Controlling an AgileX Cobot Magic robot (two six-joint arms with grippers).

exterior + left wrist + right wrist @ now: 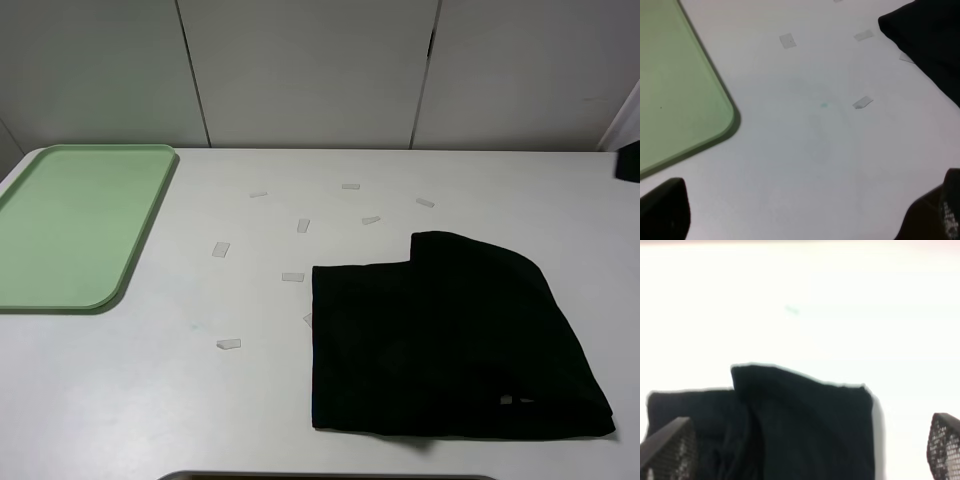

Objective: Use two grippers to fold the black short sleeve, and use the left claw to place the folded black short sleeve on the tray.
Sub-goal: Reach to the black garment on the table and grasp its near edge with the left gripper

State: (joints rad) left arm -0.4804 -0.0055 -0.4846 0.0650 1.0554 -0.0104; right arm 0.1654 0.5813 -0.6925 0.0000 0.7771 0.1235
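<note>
The black short sleeve (445, 340) lies folded into a rough rectangle on the white table, right of centre. Its corner shows in the left wrist view (925, 35), and it fills the lower part of the right wrist view (800, 425). The light green tray (75, 220) sits empty at the far left and also shows in the left wrist view (675, 85). My left gripper (802, 215) is open and empty held high above the table's height. My right gripper (805, 450) is open and empty, held high, away from the shirt.
Several small clear tape pieces (292, 277) are scattered on the table (200, 400) between the tray and the shirt. A dark object (628, 160) pokes in at the right edge. White wall panels stand behind the table.
</note>
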